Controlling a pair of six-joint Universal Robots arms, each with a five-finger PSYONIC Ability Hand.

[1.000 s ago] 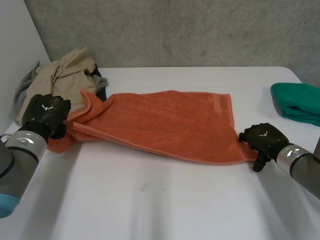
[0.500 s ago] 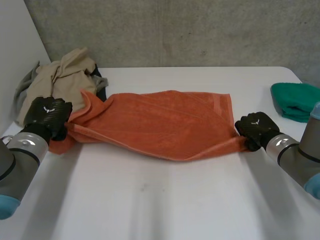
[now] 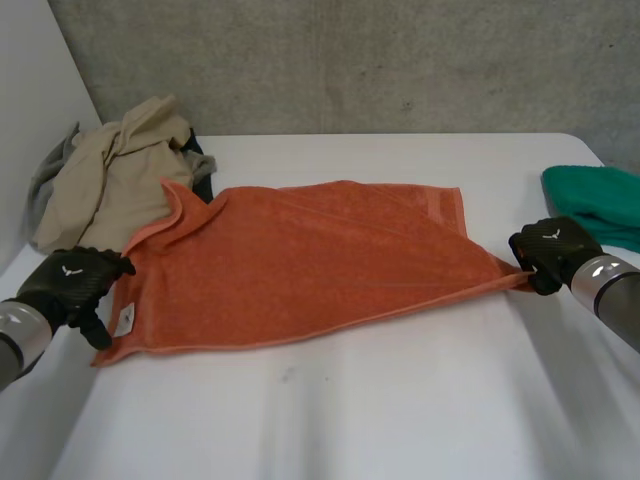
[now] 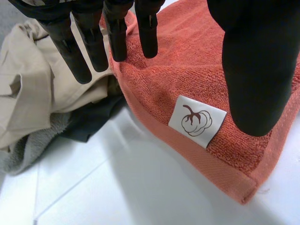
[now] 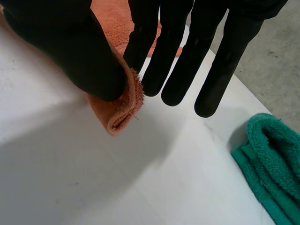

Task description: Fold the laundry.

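Orange towel: lay spread mostly flat across the middle of the white table, with its far left corner flipped up a bit.
Left hand: sat at the towel's near left corner, right by the edge.
Left fingers: were straight and spread well apart from the thumb, so they weren't gripping anything, just hanging over the towel's hem.
White tag: was sewn onto that same corner with a little brown logo on it, between the thumb and the fingers.
Right hand: was at the towel's right corner, which was pulled out to a point.
Right fingers: one of them pinched the bunched corner against the thumb, and the rest were straight.
Pile of clothes: beige, grey and dark stuff heaped at the far left, touching the towel's flipped corner.
Green towel: sat folded near the right hand, apart from the orange one.
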